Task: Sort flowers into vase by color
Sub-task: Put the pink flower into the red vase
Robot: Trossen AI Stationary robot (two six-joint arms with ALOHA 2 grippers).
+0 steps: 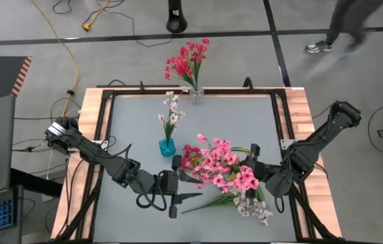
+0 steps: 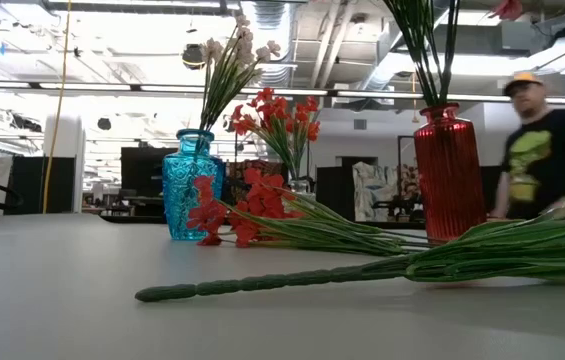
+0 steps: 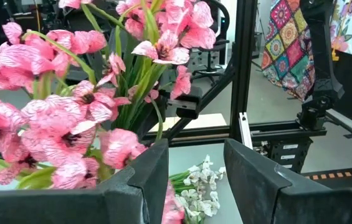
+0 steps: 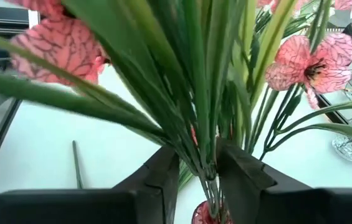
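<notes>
Pink flowers [image 1: 222,166] stand in a red vase [image 2: 449,170] at the table's middle. My right gripper [image 4: 204,177] is closing on their green stems just above the vase's mouth [image 4: 205,214]. My left gripper [image 3: 194,168] hangs open left of the pink blossoms [image 3: 57,124] with nothing between its fingers. A blue vase [image 1: 167,146] holds white flowers [image 1: 171,112]. A clear vase [image 1: 196,95] at the far edge holds red flowers [image 1: 190,61]. A red sprig [image 2: 237,210], a white sprig [image 1: 253,209] and a green stem [image 2: 282,282] lie flat on the table. My right gripper has the bundle of green stems [image 4: 202,163] of the pink flowers between its two fingers, a little above the red vase's mouth. The fingers slant down from the table's right side and lie across the stems. The stems stand upright in the vase.
The table's raised black frame and wooden border [image 1: 299,108] run round the grey top. Bare grey top lies at the near left [image 1: 120,217] and far right [image 1: 245,118]. A person [image 2: 552,150] stands beyond the table.
</notes>
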